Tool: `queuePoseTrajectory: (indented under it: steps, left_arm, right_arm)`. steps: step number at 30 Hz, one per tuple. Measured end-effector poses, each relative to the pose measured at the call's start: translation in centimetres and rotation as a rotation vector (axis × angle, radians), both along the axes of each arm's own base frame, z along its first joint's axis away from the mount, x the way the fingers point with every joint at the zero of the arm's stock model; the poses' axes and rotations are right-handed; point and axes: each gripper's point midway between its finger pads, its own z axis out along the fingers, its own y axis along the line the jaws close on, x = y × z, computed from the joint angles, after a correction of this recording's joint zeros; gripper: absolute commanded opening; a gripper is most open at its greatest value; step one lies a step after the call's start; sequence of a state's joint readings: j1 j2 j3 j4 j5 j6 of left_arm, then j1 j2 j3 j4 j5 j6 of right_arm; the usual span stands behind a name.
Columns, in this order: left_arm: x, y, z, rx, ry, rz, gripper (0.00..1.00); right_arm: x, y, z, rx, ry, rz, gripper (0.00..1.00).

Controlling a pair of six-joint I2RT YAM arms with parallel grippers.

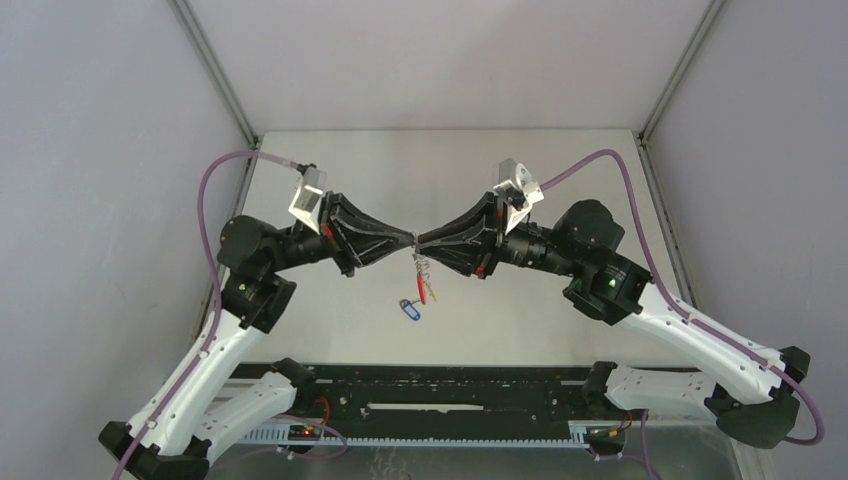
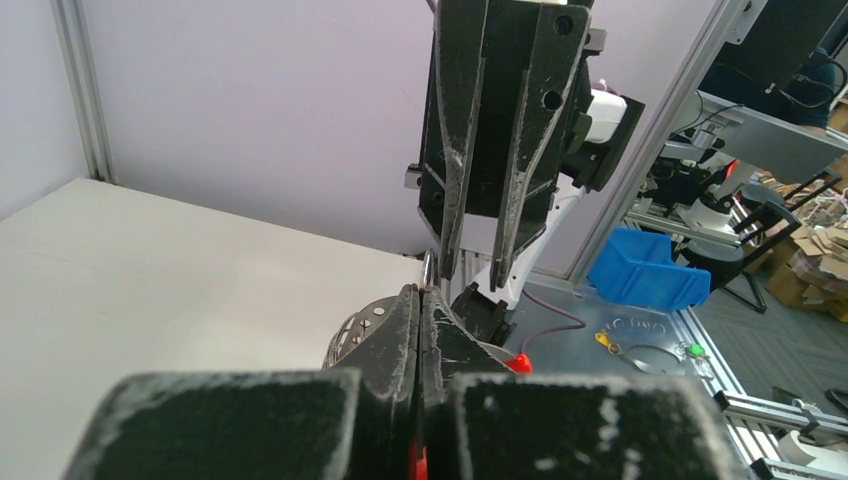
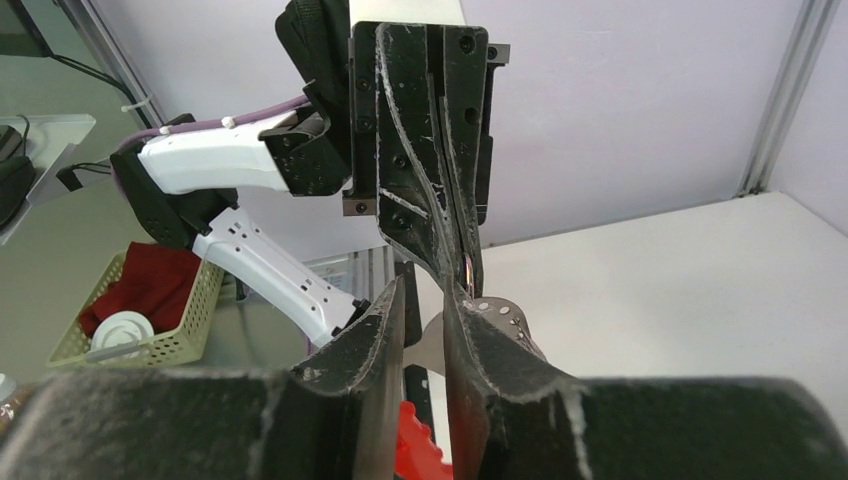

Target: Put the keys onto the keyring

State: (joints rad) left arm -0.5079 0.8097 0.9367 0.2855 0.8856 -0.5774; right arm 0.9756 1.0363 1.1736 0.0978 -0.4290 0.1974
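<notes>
Left gripper [image 1: 410, 238], fingers pressed together, is pinching the keyring [image 1: 421, 268], which is hanging above the pale table [image 1: 560, 200]. Right gripper [image 1: 424, 241], jaws slightly parted, is meeting it at the keyring. Blue key [image 1: 409, 311] is lying on the table beside the keyring. Lilac walls [image 1: 100, 100] are enclosing the table.

White table [image 1: 450, 170], grey walls [image 1: 440, 60], aluminium corner posts [image 1: 213, 68], blue bin [image 2: 650, 268] beyond.

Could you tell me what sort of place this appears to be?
Probably a robotics lab test cell: a white table walled by grey panels on aluminium posts, with a blue parts bin outside.
</notes>
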Motion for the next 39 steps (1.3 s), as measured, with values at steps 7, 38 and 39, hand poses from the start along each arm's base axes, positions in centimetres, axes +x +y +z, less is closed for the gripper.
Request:
queuePoseTrajectory:
  steps: [7, 38, 39]
  left_arm:
    - [-0.2, 0.1, 0.8, -0.015, -0.027, -0.001, 0.00]
    - [-1.3, 0.1, 0.7, -0.001, -0.058, -0.056, 0.00]
    - [-1.3, 0.1, 0.7, -0.001, -0.058, -0.056, 0.00]
  right_arm:
    - [0.0, 0.1, -0.1, -0.002, 0.013, 0.004, 0.26]
    - [-0.5, -0.2, 0.4, 0.026, 0.108, 0.067, 0.42]
    - [-0.6, -0.3, 0.5, 0.029, 0.111, 0.067, 0.42]
